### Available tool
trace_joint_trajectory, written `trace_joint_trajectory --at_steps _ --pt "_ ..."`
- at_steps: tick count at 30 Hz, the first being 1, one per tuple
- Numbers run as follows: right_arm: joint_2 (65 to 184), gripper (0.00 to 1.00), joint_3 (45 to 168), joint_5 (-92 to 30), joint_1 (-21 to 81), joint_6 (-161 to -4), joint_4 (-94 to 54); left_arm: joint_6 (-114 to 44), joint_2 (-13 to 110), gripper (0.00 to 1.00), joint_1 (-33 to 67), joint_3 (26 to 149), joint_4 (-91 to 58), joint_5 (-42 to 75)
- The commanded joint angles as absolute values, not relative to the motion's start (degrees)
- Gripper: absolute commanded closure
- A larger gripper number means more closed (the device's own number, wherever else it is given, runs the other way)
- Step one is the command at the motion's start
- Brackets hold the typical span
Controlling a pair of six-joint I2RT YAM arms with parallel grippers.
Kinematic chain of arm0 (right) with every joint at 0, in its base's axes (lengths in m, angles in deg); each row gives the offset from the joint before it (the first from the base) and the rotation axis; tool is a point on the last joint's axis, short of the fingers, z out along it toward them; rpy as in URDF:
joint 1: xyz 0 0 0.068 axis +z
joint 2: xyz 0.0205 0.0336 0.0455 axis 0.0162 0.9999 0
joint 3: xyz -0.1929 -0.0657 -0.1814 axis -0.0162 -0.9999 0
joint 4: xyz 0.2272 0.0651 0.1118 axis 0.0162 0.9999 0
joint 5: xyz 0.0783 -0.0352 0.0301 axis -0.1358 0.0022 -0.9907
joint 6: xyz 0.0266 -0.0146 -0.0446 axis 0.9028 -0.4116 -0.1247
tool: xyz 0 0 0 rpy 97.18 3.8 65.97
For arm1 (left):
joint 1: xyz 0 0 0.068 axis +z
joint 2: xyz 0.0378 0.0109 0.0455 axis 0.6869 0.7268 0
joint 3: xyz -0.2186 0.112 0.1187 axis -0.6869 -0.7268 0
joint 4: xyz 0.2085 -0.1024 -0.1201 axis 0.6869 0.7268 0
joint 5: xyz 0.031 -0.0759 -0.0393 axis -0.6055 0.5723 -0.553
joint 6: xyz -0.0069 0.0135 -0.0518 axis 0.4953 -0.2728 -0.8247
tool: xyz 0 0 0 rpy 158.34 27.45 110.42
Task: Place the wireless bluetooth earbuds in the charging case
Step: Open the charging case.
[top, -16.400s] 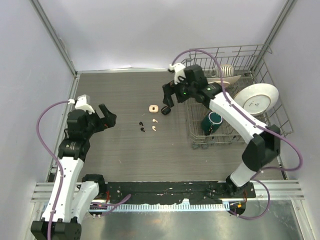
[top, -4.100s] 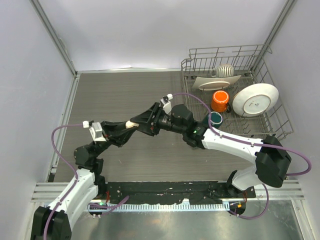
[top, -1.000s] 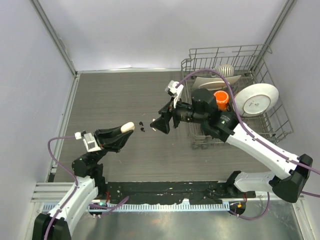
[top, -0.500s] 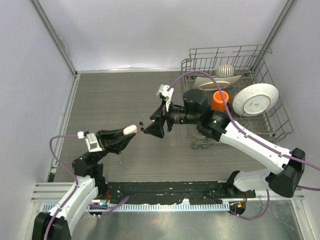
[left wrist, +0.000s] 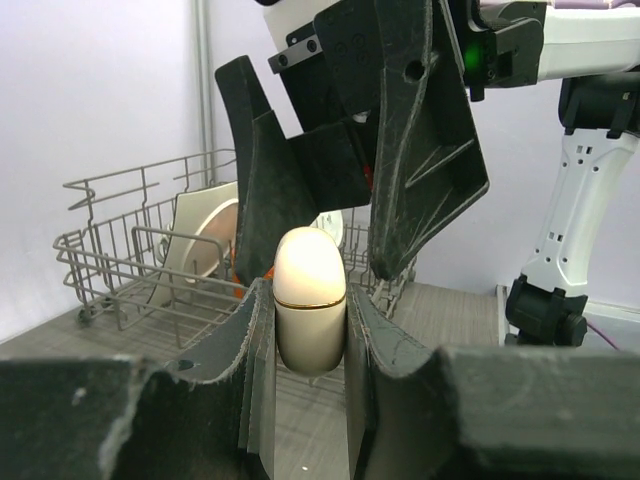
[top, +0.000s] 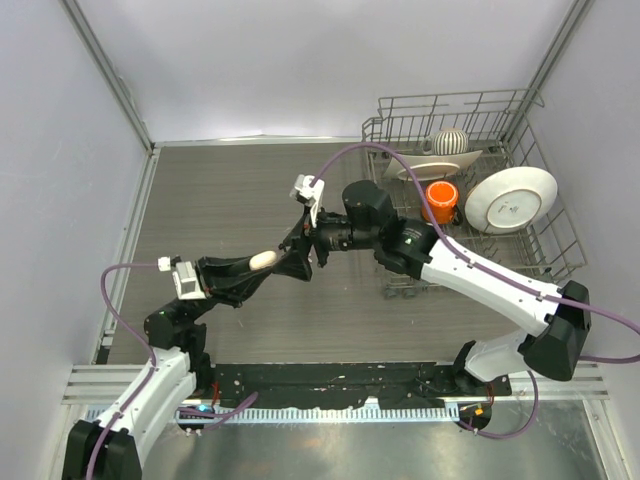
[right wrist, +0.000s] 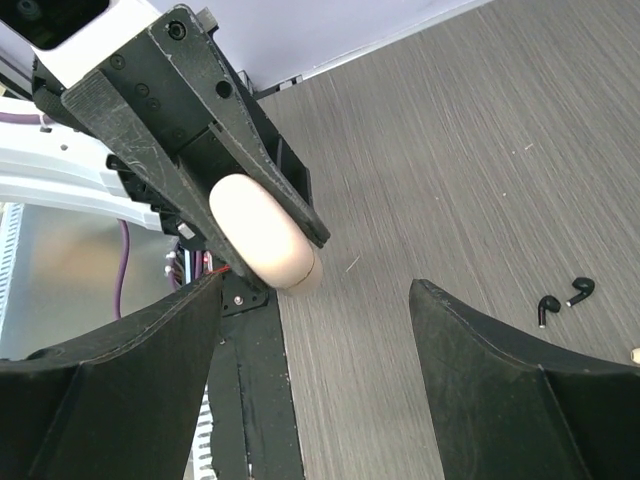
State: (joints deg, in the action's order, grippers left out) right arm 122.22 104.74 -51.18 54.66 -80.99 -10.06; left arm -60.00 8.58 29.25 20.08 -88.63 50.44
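Left gripper [top: 258,264]: fingers pinching cream charging case [left wrist: 310,300], lid closed, seam visible, rounded end protruding past fingertips.
Right gripper [right wrist: 315,288]: jaws spread wide, flanking protruding case end, not clamped on it.
Meeting point sits at 9 o'clock from table [top: 220,190] centre.
Black earbuds [right wrist: 579,291]: two, lying loose on table, close together, 4 o'clock from case in right wrist view.
Dish rack [top: 520,110]: 2 o'clock corner.

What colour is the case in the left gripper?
The case is cream, clearest in the left wrist view.
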Motion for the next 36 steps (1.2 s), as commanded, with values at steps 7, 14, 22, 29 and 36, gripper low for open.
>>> trace_joint_trajectory --at_steps 7,14,22,29,36 --pt "125.3 0.2 108.4 -49.4 55.4 -79.8 -13.9 -61.9 10.0 1.0 29.1 22.4 -98.7 53.8" --pt "127.0 0.2 109.8 -48.9 55.4 -78.0 -14.7 -62.9 10.4 1.0 28.5 22.7 -99.3 57.5" --pt "128.6 0.2 110.6 -48.3 55.3 -77.2 -13.8 -63.0 10.6 1.0 28.2 22.9 -100.7 58.1" --pt "128.7 0.2 111.2 -49.2 53.7 -76.3 -13.8 -64.0 10.8 1.0 27.9 22.3 -102.8 58.4" --pt "129.0 0.2 111.3 -51.9 51.6 -75.5 -13.9 -63.9 10.0 1.0 27.9 22.1 -102.7 57.8"
